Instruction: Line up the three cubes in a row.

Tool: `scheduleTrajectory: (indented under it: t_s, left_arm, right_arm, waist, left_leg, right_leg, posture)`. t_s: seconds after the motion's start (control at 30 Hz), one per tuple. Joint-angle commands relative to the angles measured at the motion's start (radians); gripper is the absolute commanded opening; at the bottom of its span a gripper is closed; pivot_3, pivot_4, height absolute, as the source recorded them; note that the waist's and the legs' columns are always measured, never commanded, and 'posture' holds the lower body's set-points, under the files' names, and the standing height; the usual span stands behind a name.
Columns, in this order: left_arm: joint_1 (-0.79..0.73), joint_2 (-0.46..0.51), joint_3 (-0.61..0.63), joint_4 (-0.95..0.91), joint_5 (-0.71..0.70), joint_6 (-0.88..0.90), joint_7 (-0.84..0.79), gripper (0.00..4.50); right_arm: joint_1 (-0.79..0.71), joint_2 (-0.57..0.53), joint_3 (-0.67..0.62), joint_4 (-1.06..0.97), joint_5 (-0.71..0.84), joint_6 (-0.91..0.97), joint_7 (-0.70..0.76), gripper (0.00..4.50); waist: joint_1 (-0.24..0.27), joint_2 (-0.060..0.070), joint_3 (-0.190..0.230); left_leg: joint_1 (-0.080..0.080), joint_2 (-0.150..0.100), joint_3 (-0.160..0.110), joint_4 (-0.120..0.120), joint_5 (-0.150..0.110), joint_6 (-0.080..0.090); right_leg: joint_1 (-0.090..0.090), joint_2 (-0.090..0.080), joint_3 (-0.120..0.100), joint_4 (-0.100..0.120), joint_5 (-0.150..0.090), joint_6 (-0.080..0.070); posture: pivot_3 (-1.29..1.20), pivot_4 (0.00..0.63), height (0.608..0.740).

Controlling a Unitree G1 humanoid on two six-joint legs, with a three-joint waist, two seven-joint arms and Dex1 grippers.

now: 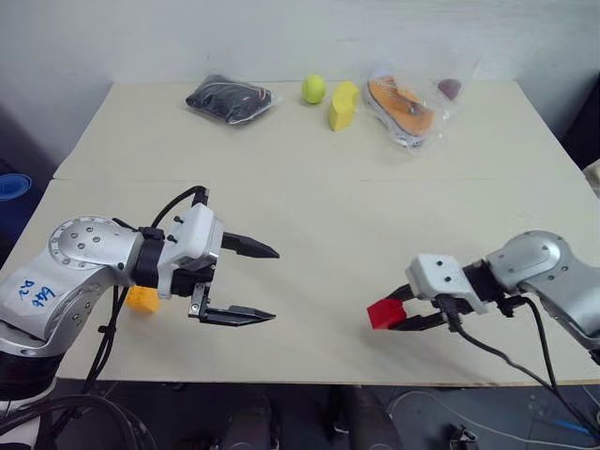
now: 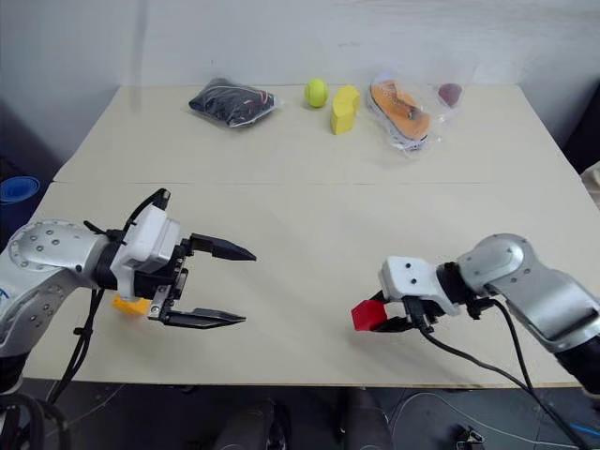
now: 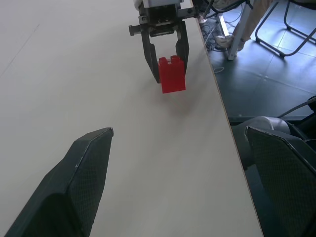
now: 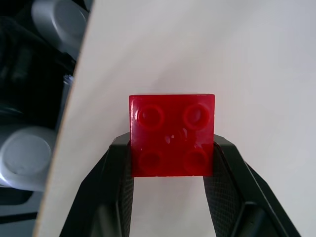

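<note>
The right gripper is clamped on the red cube, fingers pinching its two opposite sides w/ studs facing the wrist cam; the grip sits on the rear half of the brick, so most of it sticks out past the tips. Cube is near the table front edge, at the robot's right-centre; from the head views it's hard to say whether it's just lifted or resting on the top. The left gripper hangs spread wide & empty over the front-left of the table, pointing toward the red cube, well apart from it. Just beside the left wrist, partly behind it, sits the orange-yellow cube on the table. Judged step: carrying red over to set it in a row w/ the others. To do it well: keep the brick level, lower till the base is flat on the top before letting go, stay clear of the front edge, square its sides to the neighbour & leave a small gap so the fingers can pull out w/o nudging anything. Hard to make out: the orange-yellow cube is mostly covered by the left arm, so its turn can't be read; the green cube can't be placed from these views. Far off at the back edge lie a yellow-green ball, a pale-yellow block & two bagged items, none needed
</note>
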Motion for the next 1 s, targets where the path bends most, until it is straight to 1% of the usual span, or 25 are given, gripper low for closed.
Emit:
scheduleTrajectory:
  t_s: [0.03, 0.23, 0.53, 0.6, 0.63, 0.7, 0.77, 0.83, 0.93, 1.0]
  left_arm:
    - [-0.032, -0.013, -0.005, 0.008, 0.016, -0.02, -0.007, 4.5]
    - [-0.038, -0.033, -0.015, 0.011, 0.03, -0.023, -0.006, 4.5]
    - [-0.046, -0.061, -0.026, 0.008, 0.041, -0.023, 0.005, 4.5]
    - [-0.047, -0.065, -0.027, 0.009, 0.044, -0.024, 0.006, 4.5]
    - [-0.047, -0.067, -0.027, 0.009, 0.045, -0.024, 0.006, 4.5]
    - [-0.049, -0.069, -0.026, 0.011, 0.047, -0.025, 0.004, 4.5]
    - [-0.05, -0.069, -0.024, 0.013, 0.048, -0.025, 0.002, 4.5]
    - [-0.05, -0.067, -0.021, 0.015, 0.048, -0.026, -0.001, 4.5]
    - [-0.038, -0.061, -0.011, 0.018, 0.051, -0.028, 0.0, 4.5]
    - [-0.011, -0.051, 0.009, 0.01, 0.048, -0.026, 0.005, 4.5]
  right_arm:
    - [-0.016, 0.028, 0.004, -0.009, -0.115, -0.019, -0.018, 1.49]
    - [-0.043, 0.056, 0.01, -0.037, -0.211, 0.042, -0.01, 1.49]
    - [-0.057, 0.104, 0.023, 0.019, -0.295, 0.058, 0.021, 1.49]
    - [-0.058, 0.123, 0.026, 0.037, -0.307, 0.056, 0.021, 2.23]
    - [-0.058, 0.13, 0.027, 0.043, -0.313, 0.055, 0.022, 2.47]
    - [-0.052, 0.141, 0.024, 0.049, -0.321, 0.057, 0.026, 3.15]
    - [-0.04, 0.142, 0.012, 0.043, -0.318, 0.067, 0.033, 3.87]
    - [-0.029, 0.136, 0.0, 0.03, -0.31, 0.079, 0.039, 4.48]
    - [-0.011, 0.125, -0.033, 0.015, -0.293, 0.09, 0.038, 4.48]
    - [-0.003, 0.121, -0.075, 0.007, -0.25, 0.091, 0.053, 4.48]
  waist:
    - [-0.001, 0.0, 0.0]
    - [-0.004, -0.001, 0.0]
    - [-0.004, -0.001, 0.0]
    - [-0.004, -0.002, 0.0]
    - [-0.004, -0.002, 0.0]
    - [-0.004, -0.002, 0.0]
    - [-0.004, -0.002, 0.0]
    - [-0.004, -0.002, 0.0]
    - [-0.004, -0.003, 0.0]
    - [-0.004, -0.003, 0.001]
  left_leg:
    - [0.0, 0.0, 0.0, 0.0, 0.0, 0.0]
    - [0.0, 0.0, 0.0, 0.0, 0.0, 0.0]
    - [0.0, 0.0, 0.0, 0.0, 0.0, 0.0]
    - [0.0, 0.0, 0.0, 0.0, 0.0, 0.0]
    - [0.0, 0.0, 0.0, 0.0, 0.0, 0.0]
    - [0.0, 0.0, 0.0, 0.0, 0.0, 0.0]
    - [0.0, 0.0, 0.0, 0.0, 0.0, 0.0]
    - [0.0, 0.0, 0.0, 0.0, 0.0, 0.001]
    - [0.0, 0.0, 0.0, 0.0, 0.0, 0.001]
    - [0.0, 0.0, 0.0, 0.0, 0.0, 0.001]
  right_leg:
    - [0.0, 0.0, 0.0, 0.0, 0.0, 0.0]
    - [0.0, 0.001, 0.0, 0.0, 0.0, 0.0]
    - [0.0, 0.001, 0.0, 0.0, 0.0, 0.0]
    - [0.0, 0.001, 0.0, 0.0, 0.0, 0.0]
    - [0.0, 0.001, 0.0, 0.0, 0.0, 0.0]
    - [0.0, 0.001, 0.0, 0.0, 0.0, 0.0]
    - [0.0, 0.001, 0.0, 0.0, 0.0, 0.0]
    - [0.0, 0.001, 0.0, 0.0, 0.0, 0.0]
    - [0.0, 0.001, 0.0, 0.0, 0.0, 0.0]
    - [0.0, 0.001, 0.0, 0.0, 0.0, 0.0]
  posture:
    - [0.0, 0.15, 0.74]
    - [0.0, 0.15, 0.74]
    - [0.0, 0.15, 0.74]
    - [0.0, 0.15, 0.74]
    - [0.0, 0.15, 0.74]
    - [0.0, 0.15, 0.74]
    - [0.0, 0.15, 0.74]
    - [0.0, 0.15, 0.74]
    - [0.0, 0.15, 0.74]
    - [0.0, 0.15, 0.74]
